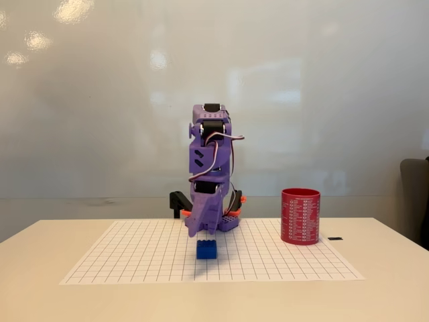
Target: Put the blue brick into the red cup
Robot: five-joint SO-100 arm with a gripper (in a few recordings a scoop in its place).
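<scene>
Fixed view shows your fingers (203, 231) poised just above the blue brick (206, 249) on the counter's grid sheet (134, 258), grip state unclear, likely lining up a grasp, red cup (300, 216) well right.

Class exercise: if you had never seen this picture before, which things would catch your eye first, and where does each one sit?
The purple robot arm stands out first, rising at the middle of the table's far side, folded down over the white grid sheet. Right below it, a small blue brick sits on the sheet; whether the jaws touch it cannot be told. The red cup stands upright to the right, at the sheet's far corner.
</scene>
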